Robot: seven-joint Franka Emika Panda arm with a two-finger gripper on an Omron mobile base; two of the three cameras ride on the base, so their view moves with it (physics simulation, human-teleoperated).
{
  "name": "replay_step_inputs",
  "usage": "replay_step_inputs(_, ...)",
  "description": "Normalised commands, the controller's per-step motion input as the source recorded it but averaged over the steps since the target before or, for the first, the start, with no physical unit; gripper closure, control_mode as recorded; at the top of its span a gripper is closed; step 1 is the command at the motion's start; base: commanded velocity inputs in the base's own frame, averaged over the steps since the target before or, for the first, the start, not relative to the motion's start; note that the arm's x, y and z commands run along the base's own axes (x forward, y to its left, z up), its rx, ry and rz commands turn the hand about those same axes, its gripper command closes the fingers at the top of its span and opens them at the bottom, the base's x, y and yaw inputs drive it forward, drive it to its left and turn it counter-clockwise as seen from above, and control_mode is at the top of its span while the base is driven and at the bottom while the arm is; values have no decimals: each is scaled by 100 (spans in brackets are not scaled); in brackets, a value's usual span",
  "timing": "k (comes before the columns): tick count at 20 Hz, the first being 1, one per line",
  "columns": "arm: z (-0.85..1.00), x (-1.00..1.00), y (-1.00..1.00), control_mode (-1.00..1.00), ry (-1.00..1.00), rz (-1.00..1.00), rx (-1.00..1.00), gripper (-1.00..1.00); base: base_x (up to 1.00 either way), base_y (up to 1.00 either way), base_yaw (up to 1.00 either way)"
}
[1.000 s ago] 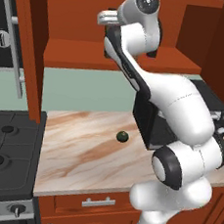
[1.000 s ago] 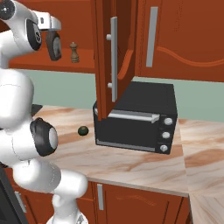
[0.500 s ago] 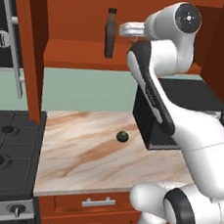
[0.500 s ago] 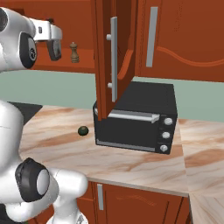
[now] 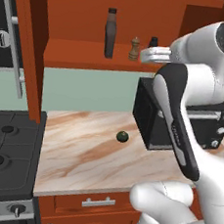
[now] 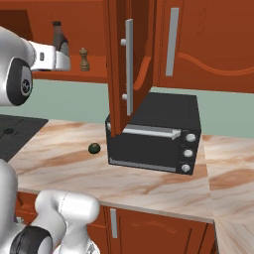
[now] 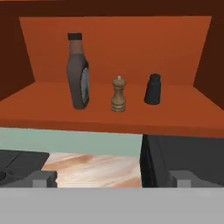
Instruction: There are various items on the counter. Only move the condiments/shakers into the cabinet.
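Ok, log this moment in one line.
claw: open, empty | bottle, wooden shaker, black shaker: on cabinet shelf | green ball: on counter

wall: pale green backsplash (image 5: 87, 89) | appliances: black stove top (image 5: 5, 156) left, black toaster oven (image 6: 158, 134) right | below: red-brown drawer fronts (image 5: 93, 205), silver handles | light: even

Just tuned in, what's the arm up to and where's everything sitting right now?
The three condiments stand upright on the cabinet shelf: the dark brown bottle, the tan wooden shaker and the black shaker, side by side and apart. The gripper is open and empty, facing the shelf from in front. The green ball lies on the marble counter beside the black toaster oven, where it belongs.
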Motion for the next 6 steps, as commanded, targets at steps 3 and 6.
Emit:
replay_step_inputs(3, -65, -94, -10, -100, 35, -10, 0, -100, 0, 0, 0)
replay_step_inputs(6, -75, -58, -4, -100, 43, -11, 0, -100, 0, 0, 0)
